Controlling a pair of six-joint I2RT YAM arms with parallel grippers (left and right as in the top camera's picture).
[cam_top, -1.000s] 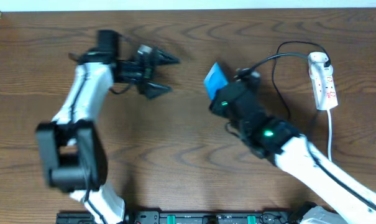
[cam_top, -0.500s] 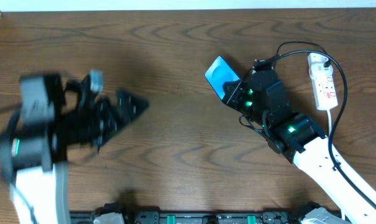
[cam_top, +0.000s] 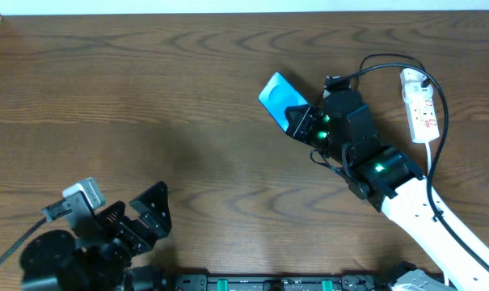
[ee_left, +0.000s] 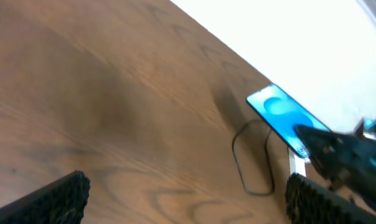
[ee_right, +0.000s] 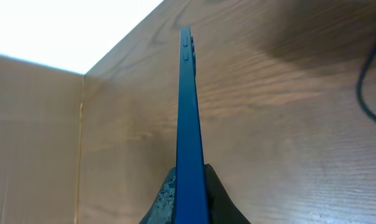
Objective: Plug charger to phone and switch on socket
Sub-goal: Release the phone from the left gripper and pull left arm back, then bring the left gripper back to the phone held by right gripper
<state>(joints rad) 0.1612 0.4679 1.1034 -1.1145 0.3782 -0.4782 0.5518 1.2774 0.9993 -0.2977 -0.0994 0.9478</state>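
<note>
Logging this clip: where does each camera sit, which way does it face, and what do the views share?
Overhead: above the table, looking straight down; left arm, right arm, phone, socket.
Left wrist: high at the near edge, facing across the table toward the phone; left jaws at the bottom corners.
Right wrist: looking along the phone's edge; right jaws clamp it.
Shared: the phone, in all three.

The worktop is dark brown wood with a broad, looping grain, evenly lit, with only soft shadows. Beyond its far edge lies a glaring white strip, too bright to read. A pale tan board rises along the left edge. A black rail with green marks lines the near edge.
</note>
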